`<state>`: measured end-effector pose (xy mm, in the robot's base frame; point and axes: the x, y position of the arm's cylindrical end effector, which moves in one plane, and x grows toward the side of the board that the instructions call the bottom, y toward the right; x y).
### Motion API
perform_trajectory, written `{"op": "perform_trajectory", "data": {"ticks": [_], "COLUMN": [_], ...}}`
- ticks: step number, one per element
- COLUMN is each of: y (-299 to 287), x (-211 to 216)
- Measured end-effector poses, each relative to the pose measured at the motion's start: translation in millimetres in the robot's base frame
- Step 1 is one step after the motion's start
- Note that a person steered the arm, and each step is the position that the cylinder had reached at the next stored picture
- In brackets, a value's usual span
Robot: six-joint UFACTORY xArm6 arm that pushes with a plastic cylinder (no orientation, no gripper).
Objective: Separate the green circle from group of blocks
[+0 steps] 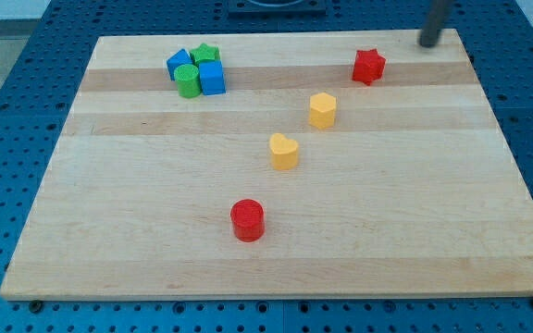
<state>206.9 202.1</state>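
Observation:
The green circle [188,81] is a short green cylinder in a tight group at the view's top left. It touches a blue cube [211,78] on its right, with a blue block [179,62] and a green star [206,54] just above. My tip [427,43] is at the view's top right, near the board's top edge, far from the group. It stands to the right of and a little above a red star [368,66].
A yellow hexagon [322,109] and a yellow heart-like block [283,151] lie near the board's middle. A red cylinder [247,220] sits lower, toward the view's bottom. The wooden board [109,231] rests on a blue perforated table.

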Motion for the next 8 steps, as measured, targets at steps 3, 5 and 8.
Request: {"op": "perform_trajectory", "data": {"ticks": [3,5,8], "y": [-250,-255,-260], "x": [-10,55,83]}}
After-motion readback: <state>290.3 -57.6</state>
